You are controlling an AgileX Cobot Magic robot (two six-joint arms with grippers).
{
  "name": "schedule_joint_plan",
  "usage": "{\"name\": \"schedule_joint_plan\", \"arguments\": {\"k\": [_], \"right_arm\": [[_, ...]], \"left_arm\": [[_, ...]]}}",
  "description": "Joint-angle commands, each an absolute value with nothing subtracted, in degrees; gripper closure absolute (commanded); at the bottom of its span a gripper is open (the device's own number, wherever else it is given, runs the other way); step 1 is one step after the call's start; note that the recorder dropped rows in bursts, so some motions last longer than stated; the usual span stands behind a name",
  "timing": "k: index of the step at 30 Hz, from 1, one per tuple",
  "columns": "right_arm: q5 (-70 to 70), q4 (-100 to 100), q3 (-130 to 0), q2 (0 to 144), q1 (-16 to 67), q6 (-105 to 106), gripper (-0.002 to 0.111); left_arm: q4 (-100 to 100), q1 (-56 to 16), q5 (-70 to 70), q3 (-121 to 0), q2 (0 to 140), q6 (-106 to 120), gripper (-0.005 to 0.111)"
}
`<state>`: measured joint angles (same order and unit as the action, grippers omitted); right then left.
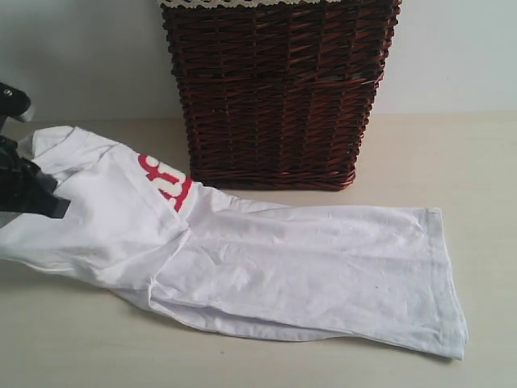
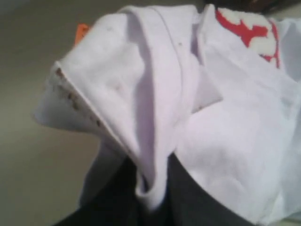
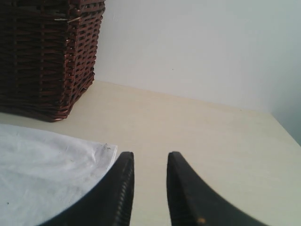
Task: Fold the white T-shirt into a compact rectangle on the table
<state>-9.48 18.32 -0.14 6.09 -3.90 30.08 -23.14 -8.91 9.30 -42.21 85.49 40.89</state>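
white T-shirt [image 1: 307, 259], red lettering [image 1: 164, 181], brown wicker basket [image 1: 275, 97], cream table [image 1: 477, 170]

The white T-shirt [image 1: 266, 259] is displaying a fragment of fuzzy white lettering outlined in red [image 1: 166, 183] on its left part, just beside the wicker basket [image 1: 275, 97]. Folds in the fabric are covering most of the characters, so no complete word is showing. The orange neck tag [image 2: 81, 32] is showing no legible print.

soft even light; left wrist view blurs the shirt [image 2: 225, 141].
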Motion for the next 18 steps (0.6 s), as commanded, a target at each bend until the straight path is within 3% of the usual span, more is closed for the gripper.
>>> {"name": "schedule_joint_plan", "arguments": {"k": [1, 10, 18], "right_arm": [[-9.0, 18.2, 0.0, 6.1, -4.2, 30.1, 0.083], [-9.0, 18.2, 0.0, 6.1, -4.2, 30.1, 0.083], [-9.0, 18.2, 0.0, 6.1, -4.2, 30.1, 0.083]], "left_arm": [[-23.0, -3.2, 6.9, -40.2, 84.9, 39.8, 0.107], [-22.6, 7.1, 5.8, -40.2, 83.3, 39.9, 0.107], [-22.7, 5.1, 6.3, -40.5, 83.1, 40.1, 0.107]]}}
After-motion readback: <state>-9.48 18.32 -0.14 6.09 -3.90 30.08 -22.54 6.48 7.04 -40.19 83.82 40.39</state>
